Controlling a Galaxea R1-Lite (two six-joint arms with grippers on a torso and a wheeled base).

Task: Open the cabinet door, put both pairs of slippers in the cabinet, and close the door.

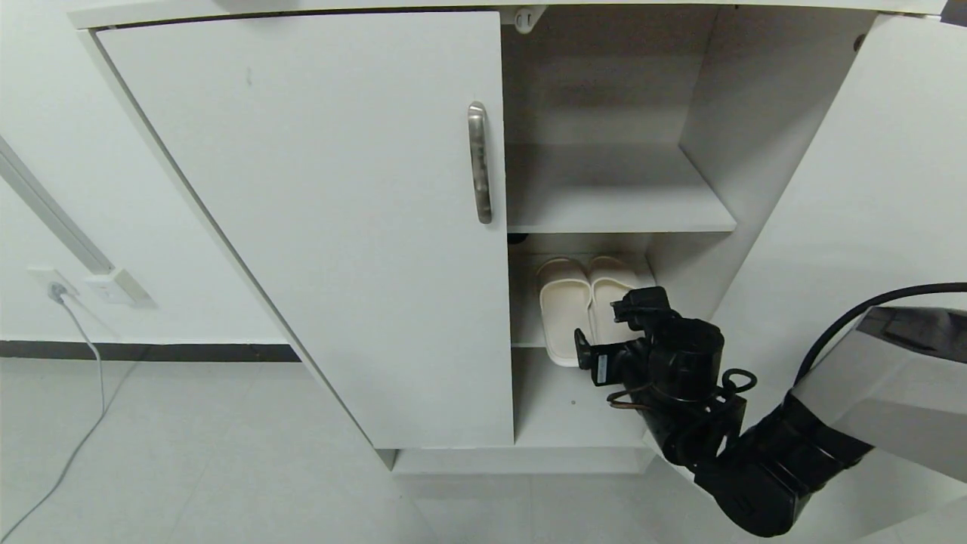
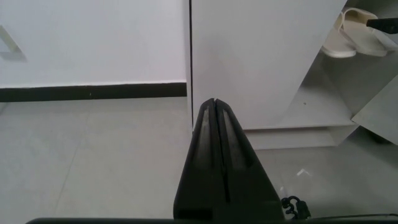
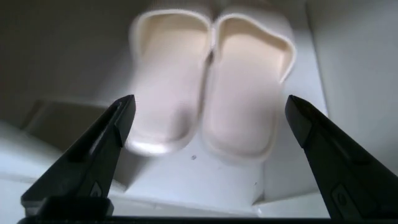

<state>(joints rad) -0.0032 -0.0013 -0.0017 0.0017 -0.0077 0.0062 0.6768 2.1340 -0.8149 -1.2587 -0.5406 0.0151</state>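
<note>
In the lower centre of the head view, the right gripper [image 1: 610, 326] hangs just in front of a pair of cream slippers [image 1: 585, 306]; its two fingers are spread wide with nothing between them. The slippers lie side by side, touching, on the lower shelf [image 1: 526, 302] of the cabinet [image 1: 755, 113], in the half bared by the open door [image 1: 869, 189] at the right of the frame. Their long axis runs front to back into the cabinet, and the near ends seem to jut a little past the shelf's front edge. In the right wrist view the pair sits beyond the fingertips and between their lines, so the gripper faces it along its length. The upper shelf [image 1: 612, 189] and the bottom board [image 1: 559, 408] carry no footwear, so by my reading one pair is stowed and a second is yet to come before the door can be swung to. The left door [image 1: 317, 227], with its metal handle [image 1: 479, 162], is closed. In the left wrist view the left gripper [image 2: 214, 102] has its fingers pressed together, empty, above the floor [image 2: 93, 162]; the slippers lie well away at that frame's upper right. The right arm is by far the nearer to both the shelf and the open door.
</note>
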